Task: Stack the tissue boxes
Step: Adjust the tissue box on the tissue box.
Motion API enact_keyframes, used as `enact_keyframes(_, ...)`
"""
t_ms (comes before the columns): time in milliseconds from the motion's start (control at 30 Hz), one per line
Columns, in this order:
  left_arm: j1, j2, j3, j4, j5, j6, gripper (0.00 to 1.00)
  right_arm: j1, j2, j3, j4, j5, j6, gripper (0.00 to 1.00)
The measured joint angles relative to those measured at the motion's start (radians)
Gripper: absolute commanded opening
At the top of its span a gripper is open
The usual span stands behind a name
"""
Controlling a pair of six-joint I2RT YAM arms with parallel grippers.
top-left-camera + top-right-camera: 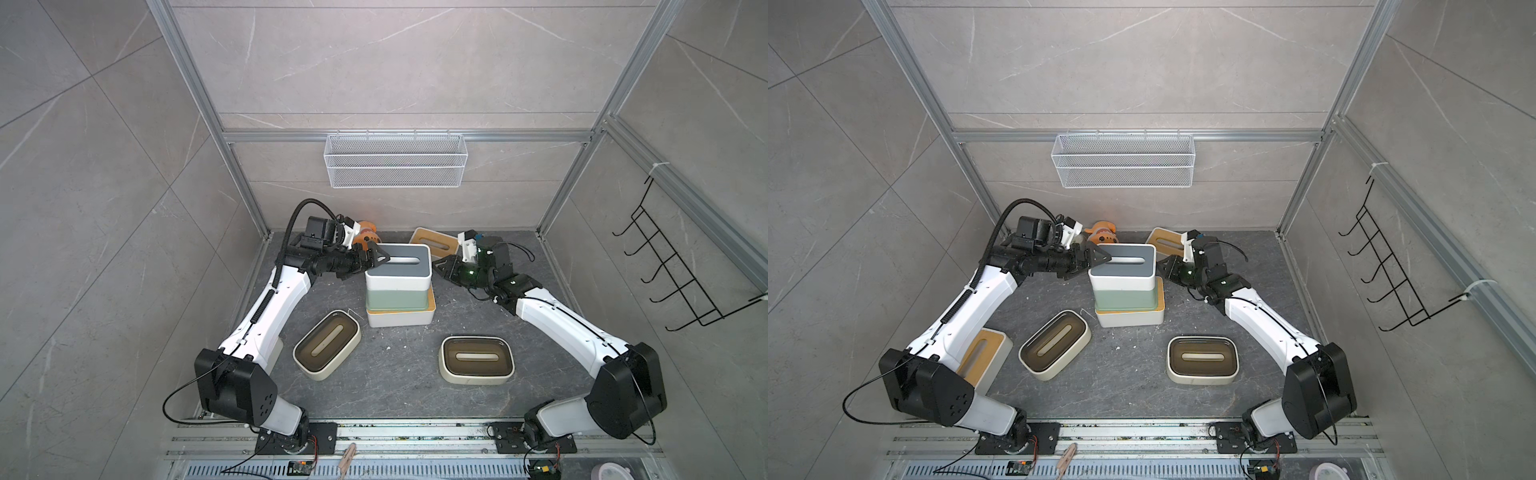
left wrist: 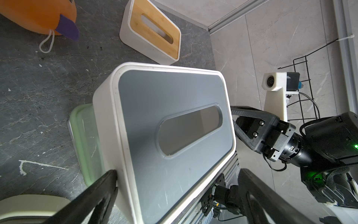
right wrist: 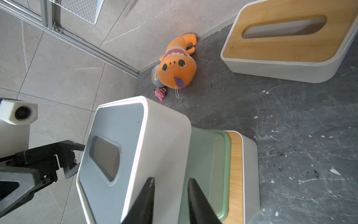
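In both top views a stack stands mid-table: a white tissue box with a grey lid point(image 1: 399, 259) point(image 1: 1125, 262) on a mint green box point(image 1: 397, 299), on a white bamboo-lidded box point(image 1: 399, 318). My left gripper point(image 1: 376, 257) point(image 2: 177, 172) is open and straddles the grey-lidded box's left end; one finger point(image 2: 110, 178) touches its side. My right gripper point(image 1: 434, 264) point(image 3: 171, 179) points at the box's right end wall, jaws a little apart, holding nothing. Two cream boxes with dark-brown lids point(image 1: 326, 349) point(image 1: 476, 357) lie in front. Another bamboo-lidded box point(image 1: 432, 241) sits behind, and one more point(image 1: 982, 357) under my left arm.
An orange fish toy point(image 1: 368, 232) point(image 3: 176, 66) and a small pink toy point(image 3: 160, 93) lie in the back left corner. A white wire basket point(image 1: 395, 160) hangs on the back wall. A black hook rack point(image 1: 673, 270) hangs on the right wall.
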Motion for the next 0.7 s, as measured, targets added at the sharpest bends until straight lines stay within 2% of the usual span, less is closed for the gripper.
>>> enact_keyframes(533,-0.010,-0.032,-0.028,0.000,-0.030,-0.006,1.00,0.016,0.013,0.011,-0.007,0.040,0.000,0.35)
enact_keyframes(700,-0.006,-0.033,-0.028,0.000,-0.054,-0.016,1.00,0.018,0.016,0.018,-0.026,0.067,-0.007,0.51)
